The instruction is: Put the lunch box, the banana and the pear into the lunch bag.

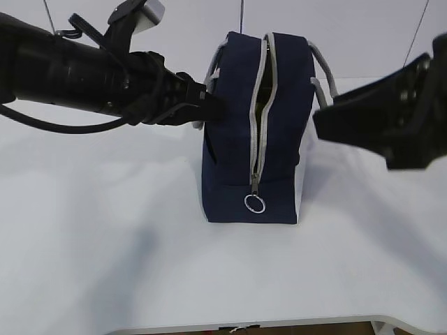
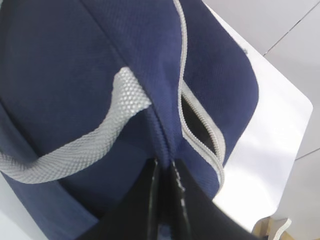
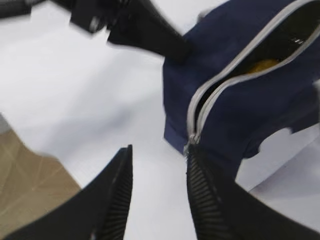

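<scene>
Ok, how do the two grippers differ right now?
The left gripper is shut, pinching a fold of the lunch bag fabric near the grey handle; the right gripper stands open and holds nothing. The left touches the bag's side; the right hangs off it, near the zipper end. Both are black.

Lab-like test bench: bare white table (image 1: 105,265), plain wall, two robot arms

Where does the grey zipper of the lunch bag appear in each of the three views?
Exterior view: the zipper runs down the middle of the lunch bag, with the ring pull at its bottom.
Left wrist view: upper middle to lower right, partly open.
Right wrist view: right half, gaping.
Shared landmark: the left gripper on the bag's side.
</scene>
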Robot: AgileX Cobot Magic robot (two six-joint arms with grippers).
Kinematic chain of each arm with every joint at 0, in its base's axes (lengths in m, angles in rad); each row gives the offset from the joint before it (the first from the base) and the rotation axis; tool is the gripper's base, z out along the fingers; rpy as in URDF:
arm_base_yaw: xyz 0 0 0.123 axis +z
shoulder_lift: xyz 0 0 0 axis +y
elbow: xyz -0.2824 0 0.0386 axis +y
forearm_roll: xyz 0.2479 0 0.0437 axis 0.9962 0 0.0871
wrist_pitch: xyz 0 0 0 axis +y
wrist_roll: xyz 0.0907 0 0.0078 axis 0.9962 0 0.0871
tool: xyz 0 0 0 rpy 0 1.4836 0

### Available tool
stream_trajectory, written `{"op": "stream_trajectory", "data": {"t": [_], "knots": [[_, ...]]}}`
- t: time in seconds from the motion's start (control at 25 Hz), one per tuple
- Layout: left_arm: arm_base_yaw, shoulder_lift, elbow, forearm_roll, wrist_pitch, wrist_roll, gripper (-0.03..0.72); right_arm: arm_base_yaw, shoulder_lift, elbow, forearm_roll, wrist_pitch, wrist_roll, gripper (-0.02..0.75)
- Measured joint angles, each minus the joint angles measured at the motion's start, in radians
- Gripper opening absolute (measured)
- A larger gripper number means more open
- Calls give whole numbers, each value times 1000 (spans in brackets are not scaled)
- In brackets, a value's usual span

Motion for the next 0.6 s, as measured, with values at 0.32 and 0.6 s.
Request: {"op": "stream_trajectory", "data": {"t": [0.32, 0.6], "knots": [[0, 0, 0, 0, 19, 0, -7, 0, -6, 279, 527, -48, -588, 316], [0, 0, 0, 0, 39, 1, -8, 0, -6, 354, 814, -63, -968, 316]]}}
